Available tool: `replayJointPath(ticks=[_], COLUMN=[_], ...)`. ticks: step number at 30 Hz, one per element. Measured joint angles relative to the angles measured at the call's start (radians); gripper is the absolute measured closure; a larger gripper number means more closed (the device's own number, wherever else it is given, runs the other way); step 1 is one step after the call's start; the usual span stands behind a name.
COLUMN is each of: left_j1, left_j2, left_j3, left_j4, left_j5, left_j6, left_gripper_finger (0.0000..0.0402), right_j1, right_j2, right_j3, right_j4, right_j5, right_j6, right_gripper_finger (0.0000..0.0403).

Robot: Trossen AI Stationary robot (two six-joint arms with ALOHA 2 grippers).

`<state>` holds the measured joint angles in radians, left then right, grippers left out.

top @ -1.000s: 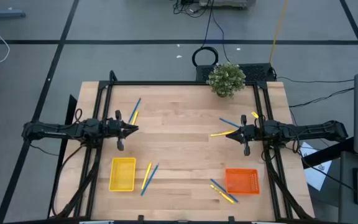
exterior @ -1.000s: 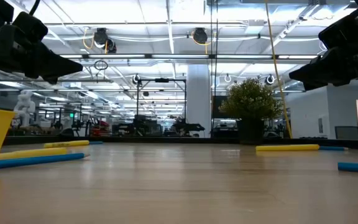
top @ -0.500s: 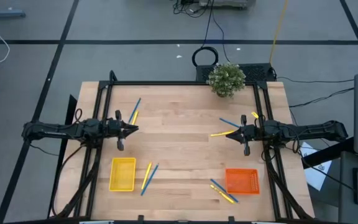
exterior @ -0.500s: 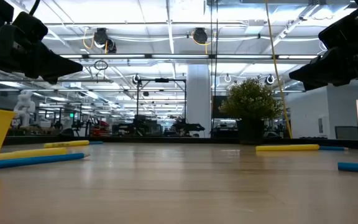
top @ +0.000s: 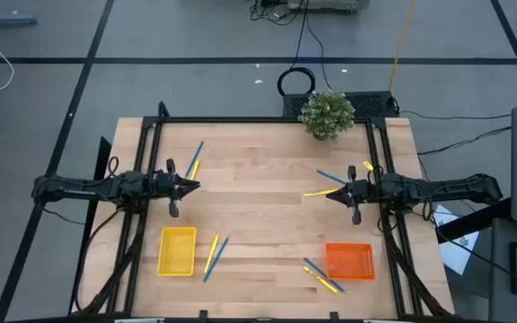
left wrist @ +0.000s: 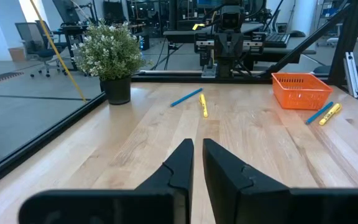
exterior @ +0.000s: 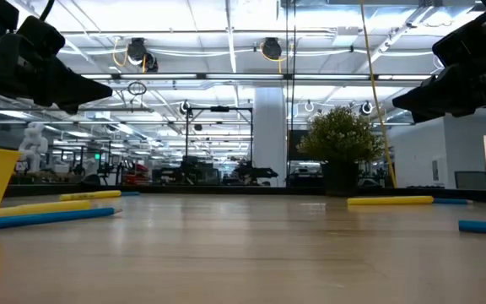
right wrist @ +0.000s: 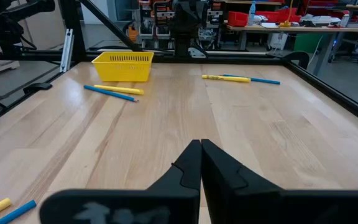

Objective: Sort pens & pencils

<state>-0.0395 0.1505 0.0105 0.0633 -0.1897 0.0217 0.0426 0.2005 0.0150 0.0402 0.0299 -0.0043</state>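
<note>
Blue pencils and yellow pens lie flat on the table in mixed pairs: one pair (top: 194,160) at far left, one (top: 214,256) beside the yellow basket (top: 177,251), one (top: 325,184) at far right, one (top: 321,275) beside the orange basket (top: 349,261). My left gripper (top: 191,187) hovers slightly open over the table's left half, pointing right; its wrist view shows the fingertips (left wrist: 197,149) almost together. My right gripper (top: 328,195) hovers shut over the right half, pointing left, just short of the far-right pair. In the low view both grippers (exterior: 104,87) (exterior: 399,101) hang well above the wood.
A potted plant (top: 327,114) stands right of the middle of the far edge. A short yellow piece (top: 367,167) hangs on the right arm. A dark frame rail runs along each side. Bare wood lies between the two grippers at the table's centre.
</note>
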Motion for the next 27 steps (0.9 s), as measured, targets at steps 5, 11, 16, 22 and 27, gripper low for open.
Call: replayJointPath(ticks=[5, 11, 16, 22, 27], left_j1=[0.000, 0.000, 0.000, 0.000, 0.020], left_j2=[0.000, 0.000, 0.008, 0.139, 0.349], left_j3=[0.000, 0.000, 0.000, 0.095, 0.285], left_j4=[0.000, 0.011, 0.160, 0.140, -0.109], left_j5=[0.000, 0.000, -0.032, -0.112, -0.230], left_j6=[0.000, 0.000, -0.050, -0.086, -0.168], left_gripper_finger=[0.0360, 0.0360, 0.0360, 0.0351, 0.0289], right_j1=[0.000, 0.000, 0.000, 0.000, 0.000], right_j2=[0.000, 0.000, 0.000, 0.000, 0.000], right_j3=[0.000, 0.000, 0.000, 0.000, 0.000], right_j4=[0.000, 0.000, 0.000, 0.000, 0.000], right_j5=[0.000, 0.000, 0.000, 0.000, 0.000], right_j6=[0.000, 0.000, 0.000, 0.000, 0.000], right_gripper_finger=[0.0403, 0.0403, 0.0403, 0.0403, 0.0403])
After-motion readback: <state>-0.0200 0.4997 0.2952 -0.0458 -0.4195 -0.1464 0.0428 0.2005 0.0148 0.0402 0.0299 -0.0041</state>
